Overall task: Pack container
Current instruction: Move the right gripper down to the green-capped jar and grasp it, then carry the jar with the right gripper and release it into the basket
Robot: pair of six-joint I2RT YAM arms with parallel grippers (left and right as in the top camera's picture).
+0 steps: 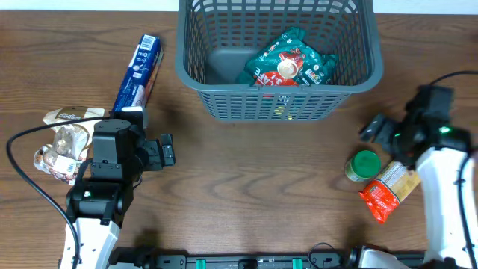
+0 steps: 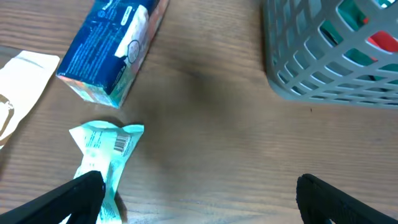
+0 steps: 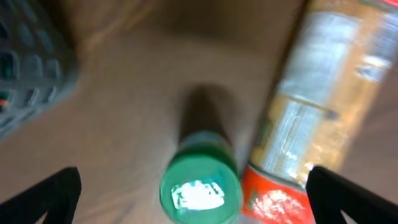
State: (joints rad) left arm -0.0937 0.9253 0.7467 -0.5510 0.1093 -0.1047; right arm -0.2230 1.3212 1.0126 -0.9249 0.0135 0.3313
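At lower left, the left gripper (image 2: 199, 186) hangs with jaws spread wide, a blue box (image 1: 140, 71) just beyond it. The container (image 1: 224, 104) sits at top centre, holding a teal packet (image 1: 290, 63). At right, the right gripper (image 3: 193, 180) is released above a green-lidded jar (image 1: 364, 164).

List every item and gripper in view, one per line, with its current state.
container: upright, one packet inside.
green packet: lying in the container.
blue box: lying on its side, outside the container.
teal sachet: lying flat, not gripped.
green-lidded jar: upright, lid on.
orange packet: lying beside the jar.
left gripper: open, empty.
right gripper: open, over the jar.
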